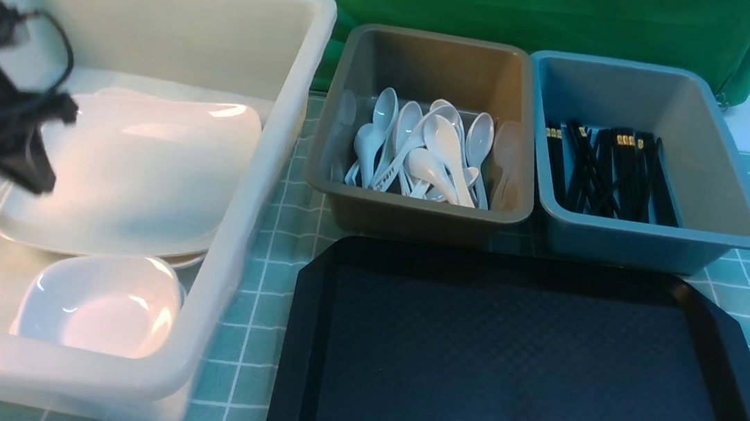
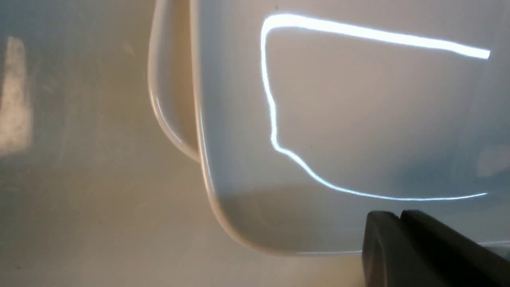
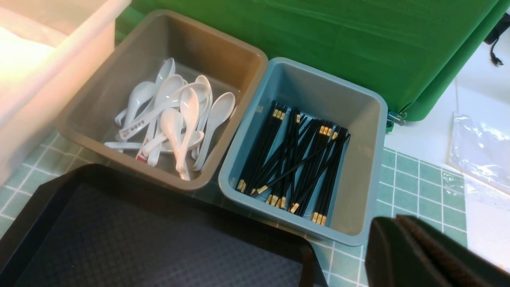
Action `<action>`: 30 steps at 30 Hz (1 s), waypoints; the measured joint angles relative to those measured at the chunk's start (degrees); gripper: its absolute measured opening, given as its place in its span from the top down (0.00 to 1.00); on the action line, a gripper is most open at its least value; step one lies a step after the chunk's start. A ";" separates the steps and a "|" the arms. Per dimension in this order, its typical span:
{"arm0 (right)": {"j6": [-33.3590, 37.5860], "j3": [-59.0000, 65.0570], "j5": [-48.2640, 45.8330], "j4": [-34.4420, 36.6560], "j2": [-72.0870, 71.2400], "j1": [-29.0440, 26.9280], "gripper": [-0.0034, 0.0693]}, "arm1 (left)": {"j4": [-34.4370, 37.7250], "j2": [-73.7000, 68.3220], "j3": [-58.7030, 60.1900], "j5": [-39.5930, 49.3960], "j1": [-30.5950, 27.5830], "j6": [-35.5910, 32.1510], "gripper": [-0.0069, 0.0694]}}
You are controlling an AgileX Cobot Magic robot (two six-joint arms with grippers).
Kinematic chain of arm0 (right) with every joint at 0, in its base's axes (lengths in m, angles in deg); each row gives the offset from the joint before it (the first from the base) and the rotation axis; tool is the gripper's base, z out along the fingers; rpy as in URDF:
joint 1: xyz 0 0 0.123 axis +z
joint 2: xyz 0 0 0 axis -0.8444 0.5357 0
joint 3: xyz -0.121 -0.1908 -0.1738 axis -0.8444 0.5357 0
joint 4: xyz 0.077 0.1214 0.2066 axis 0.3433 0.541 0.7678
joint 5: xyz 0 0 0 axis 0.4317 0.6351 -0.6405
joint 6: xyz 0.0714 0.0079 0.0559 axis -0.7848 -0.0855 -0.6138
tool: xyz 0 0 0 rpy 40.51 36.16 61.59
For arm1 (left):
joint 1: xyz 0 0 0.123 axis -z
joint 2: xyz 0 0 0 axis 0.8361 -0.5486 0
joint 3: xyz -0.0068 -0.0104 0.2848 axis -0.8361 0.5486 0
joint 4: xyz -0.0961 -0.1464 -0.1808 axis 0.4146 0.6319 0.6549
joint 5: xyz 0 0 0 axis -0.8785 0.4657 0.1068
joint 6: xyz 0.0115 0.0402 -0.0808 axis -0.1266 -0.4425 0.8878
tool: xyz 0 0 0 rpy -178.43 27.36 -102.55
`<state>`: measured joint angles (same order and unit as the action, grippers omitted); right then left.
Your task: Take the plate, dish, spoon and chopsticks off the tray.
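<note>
Black tray [image 1: 525,373] at six o'clock lies bare; plate [image 1: 135,171] and dish [image 1: 100,304] sorted into the white tub [image 1: 286,124] at nine o'clock, spoons [image 1: 423,149] and chopsticks [image 1: 605,172] binned at twelve; left gripper [image 1: 25,160] closed empty above the plate, right gripper [image 3: 398,235] closed too.
</note>
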<state>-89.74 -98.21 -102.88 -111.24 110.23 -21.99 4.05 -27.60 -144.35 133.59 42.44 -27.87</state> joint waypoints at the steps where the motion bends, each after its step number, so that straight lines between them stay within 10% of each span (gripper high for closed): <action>1: 0.00 0.00 0.00 0.00 0.00 0.00 0.92 | -0.17 0.00 0.85 -0.45 0.00 0.53 0.89; 14: 0.05 0.00 0.04 0.00 0.00 0.00 0.92 | -15.55 -0.63 1.95 -12.15 -0.21 11.42 0.89; 30: 0.31 0.00 0.04 0.29 0.00 0.00 0.92 | -2.50 0.79 2.68 -7.34 2.65 1.50 0.89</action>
<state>-89.42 -98.21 -102.84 -110.95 110.23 -21.99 1.55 -26.81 -141.68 126.24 45.09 -26.37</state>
